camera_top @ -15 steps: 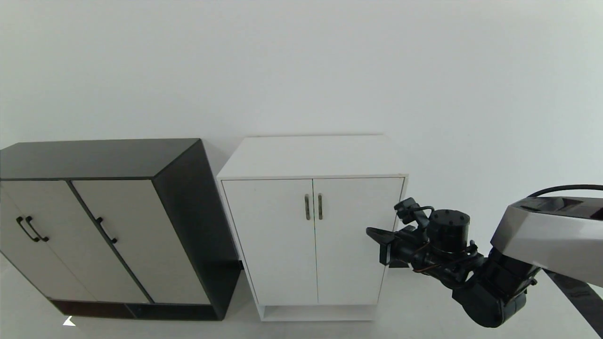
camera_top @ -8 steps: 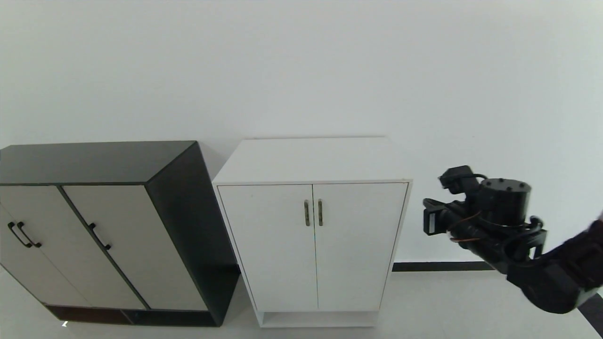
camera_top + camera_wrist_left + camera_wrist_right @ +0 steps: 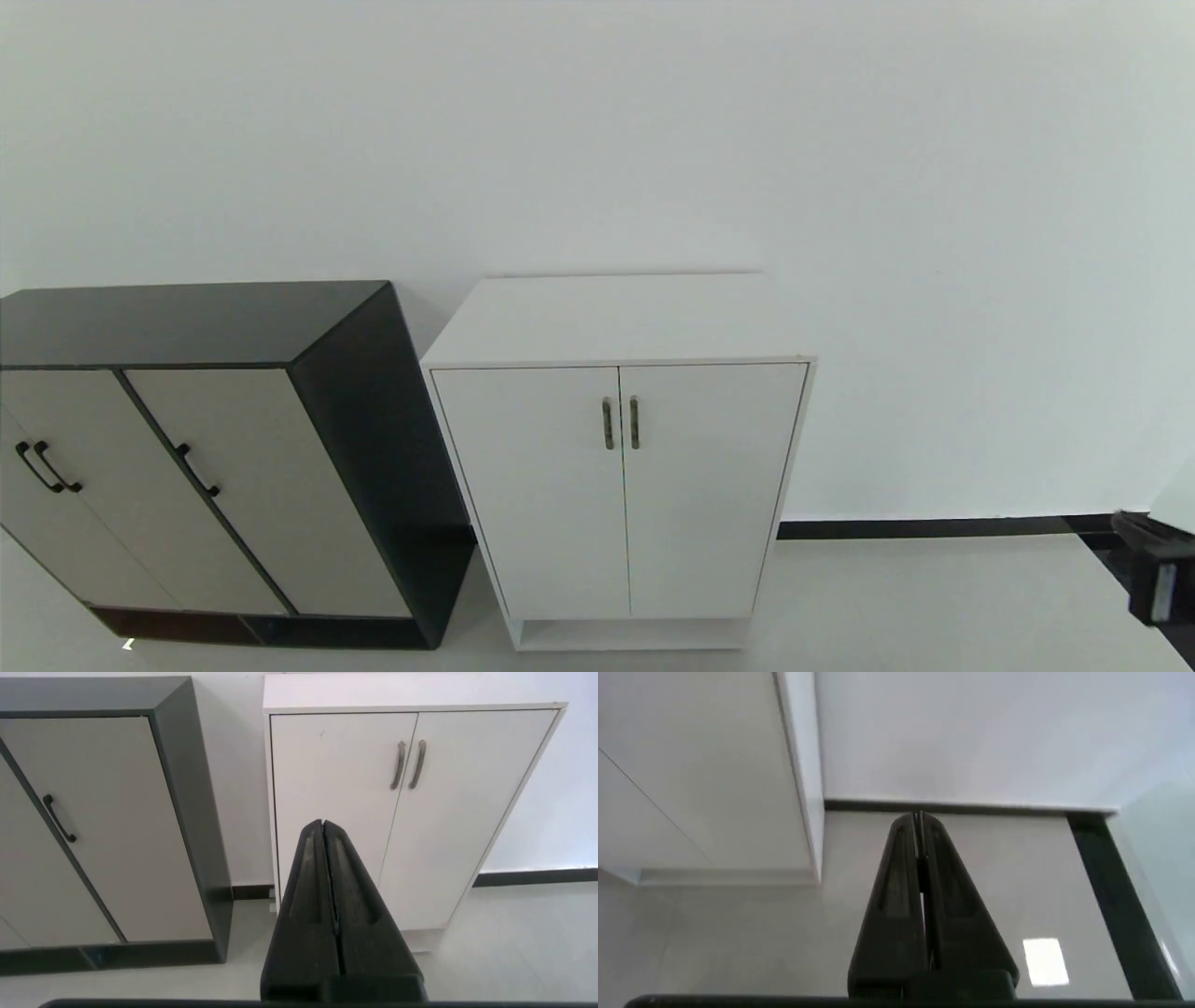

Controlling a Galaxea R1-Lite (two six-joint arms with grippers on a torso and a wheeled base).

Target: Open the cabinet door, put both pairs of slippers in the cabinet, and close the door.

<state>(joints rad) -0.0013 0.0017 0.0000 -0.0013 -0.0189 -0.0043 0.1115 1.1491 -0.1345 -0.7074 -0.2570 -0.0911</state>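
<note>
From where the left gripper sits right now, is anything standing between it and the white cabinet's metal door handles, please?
Nothing visible does: only bare grey floor lies between the shut left gripper and the closed white two-door cabinet, whose paired metal handles are unobstructed.

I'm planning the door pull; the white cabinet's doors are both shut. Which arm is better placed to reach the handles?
Probably left: the left gripper, shut, faces the white cabinet front with the handles ahead. The right gripper points at the floor beside the cabinet's side.
</note>
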